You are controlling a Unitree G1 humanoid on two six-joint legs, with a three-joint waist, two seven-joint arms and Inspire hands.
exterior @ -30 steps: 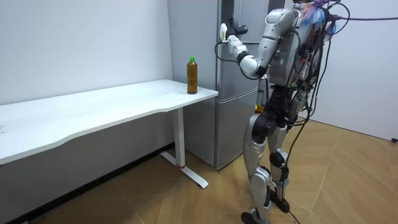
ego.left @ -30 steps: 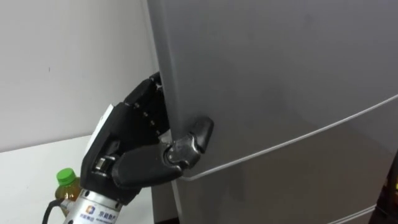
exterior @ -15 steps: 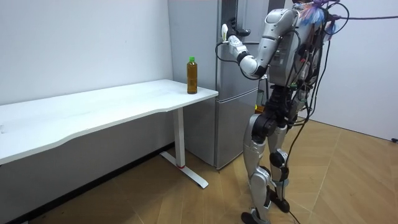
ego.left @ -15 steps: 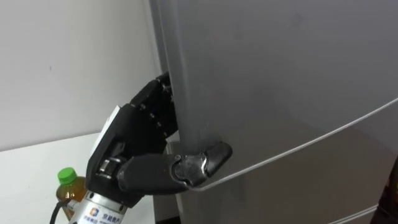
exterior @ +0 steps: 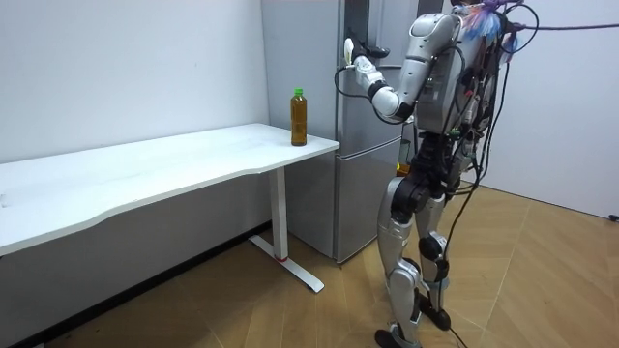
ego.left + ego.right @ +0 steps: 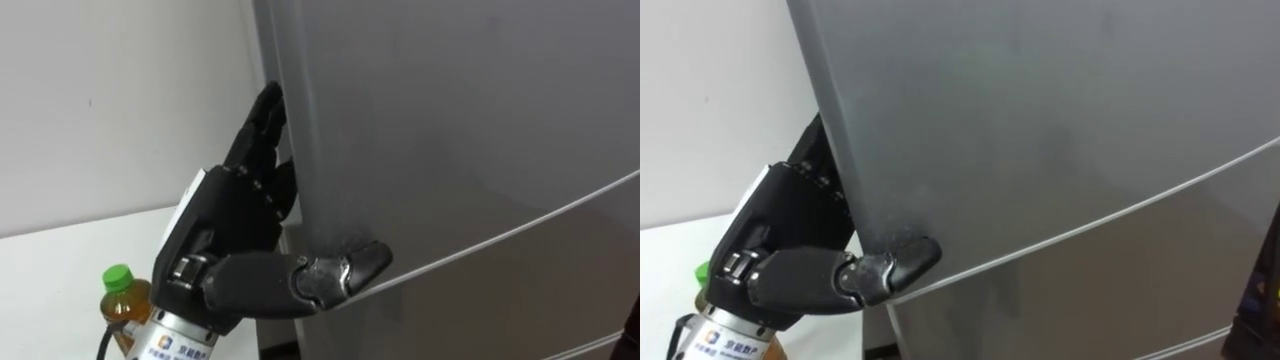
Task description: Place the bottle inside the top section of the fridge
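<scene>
**Status: Door-Opening Stage, Bottle Not Yet Collected**

**Progress.** The left hand (image 6: 232,245) is engaged on the left edge of the fridge's (image 5: 360,126) upper door (image 6: 450,120). The fingers (image 6: 263,125) reach round the door's edge, where the upper tips still show. The thumb (image 6: 340,278) presses on the front face just above the seam to the lower door (image 6: 500,310). This reads as an open hand hooked round the door edge. No fridge interior is visible, so the door is judged shut or barely cracked. The bottle (image 5: 299,117) stands upright on the table (image 5: 145,174), at the end next to the fridge, and is not held. Remaining steps: swing the door open, fetch the bottle, place it in the upper compartment, close the door.

**View comparison.**
- Room view: shows the robot standing upright in front of the fridge with its left arm raised to door height. The table is at the room view's left.
- Left eye view: shows the fingers laid along the door edge, and the bottle's green cap left of the wrist.
- Right eye view: the door hides most of the fingers, but the thumb contact is plain.
</scene>
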